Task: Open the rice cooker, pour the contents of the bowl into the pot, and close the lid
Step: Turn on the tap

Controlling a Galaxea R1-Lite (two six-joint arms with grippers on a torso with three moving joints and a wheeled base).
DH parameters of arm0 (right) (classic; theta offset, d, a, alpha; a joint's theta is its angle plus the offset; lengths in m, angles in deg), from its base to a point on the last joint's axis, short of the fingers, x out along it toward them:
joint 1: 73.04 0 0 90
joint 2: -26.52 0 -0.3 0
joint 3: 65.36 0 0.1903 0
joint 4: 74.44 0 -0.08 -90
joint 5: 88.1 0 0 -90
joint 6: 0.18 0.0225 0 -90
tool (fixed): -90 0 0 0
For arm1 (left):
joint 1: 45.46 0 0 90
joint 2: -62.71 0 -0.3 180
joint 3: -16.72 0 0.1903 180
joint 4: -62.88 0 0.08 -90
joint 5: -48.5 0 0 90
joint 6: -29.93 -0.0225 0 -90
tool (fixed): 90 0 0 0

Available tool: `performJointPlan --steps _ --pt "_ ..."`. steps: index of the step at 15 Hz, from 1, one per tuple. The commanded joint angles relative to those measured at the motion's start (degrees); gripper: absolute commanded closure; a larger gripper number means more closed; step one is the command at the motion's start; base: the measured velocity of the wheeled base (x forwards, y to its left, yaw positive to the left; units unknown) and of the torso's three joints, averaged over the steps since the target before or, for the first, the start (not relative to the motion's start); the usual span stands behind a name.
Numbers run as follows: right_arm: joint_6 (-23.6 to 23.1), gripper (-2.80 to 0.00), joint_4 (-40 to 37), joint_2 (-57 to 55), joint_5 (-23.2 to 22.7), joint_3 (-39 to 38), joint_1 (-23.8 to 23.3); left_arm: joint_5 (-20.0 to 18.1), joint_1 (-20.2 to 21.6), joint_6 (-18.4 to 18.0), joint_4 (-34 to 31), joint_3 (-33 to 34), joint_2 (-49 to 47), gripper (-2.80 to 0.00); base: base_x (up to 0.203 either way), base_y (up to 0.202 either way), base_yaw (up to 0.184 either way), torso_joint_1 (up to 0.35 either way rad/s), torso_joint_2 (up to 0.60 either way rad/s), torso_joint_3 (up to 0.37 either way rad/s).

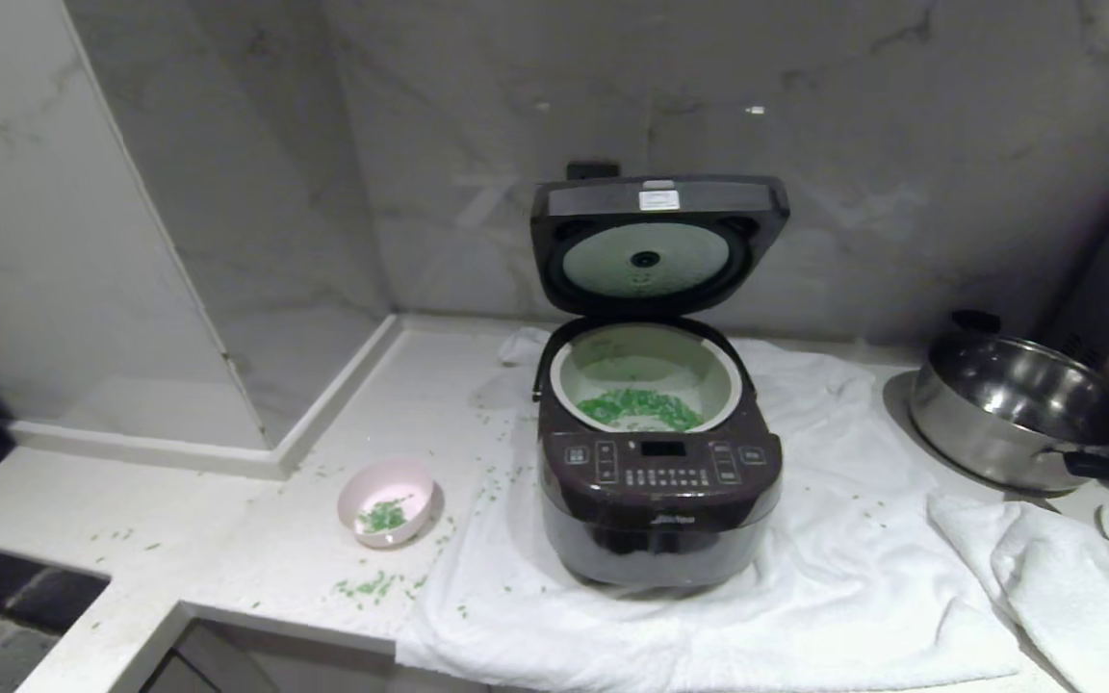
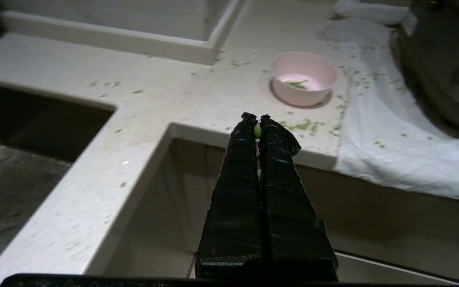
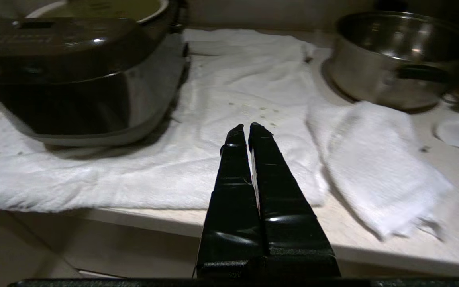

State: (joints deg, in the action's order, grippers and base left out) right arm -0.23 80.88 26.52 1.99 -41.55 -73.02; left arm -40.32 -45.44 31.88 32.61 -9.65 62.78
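We see the left claw [image 2: 256,118] pressed shut, a green grain caught between its tips, near the bowl [image 2: 303,77]; the right claw [image 3: 248,128] is closed, empty, hovering beside the rice cooker [image 3: 78,79].

I note the cooker [image 1: 660,500] on a towel [image 1: 805,597], lid [image 1: 658,245] up behind the pot [image 1: 646,361]; bowl [image 1: 387,500] left of it, pan [image 1: 1021,409] far right.
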Motion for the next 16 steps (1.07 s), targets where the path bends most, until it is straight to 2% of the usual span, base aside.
performJointPlan --steps 1,13,16 --pt "0.0 0.0 0.0 0.1 0.0 0.0 0.0 0.0 0.1 0.0 0.0 0.0 0.1 0.0 0.003 -0.004 0.168 0.013 0.0 0.002" --pt "0.0 0.0 0.0 0.0 0.0 -0.1 0.0 0.0 0.1 0.1 0.0 0.0 0.1 0.0 0.0 -0.008 0.175 0.001 0.0 0.003" --pt "0.1 0.0 0.0 0.1 0.0 -0.1 0.0 0.0 0.1 0.1 0.0 0.0 0.1 0.0 0.001 -0.002 0.111 0.004 0.0 0.001"
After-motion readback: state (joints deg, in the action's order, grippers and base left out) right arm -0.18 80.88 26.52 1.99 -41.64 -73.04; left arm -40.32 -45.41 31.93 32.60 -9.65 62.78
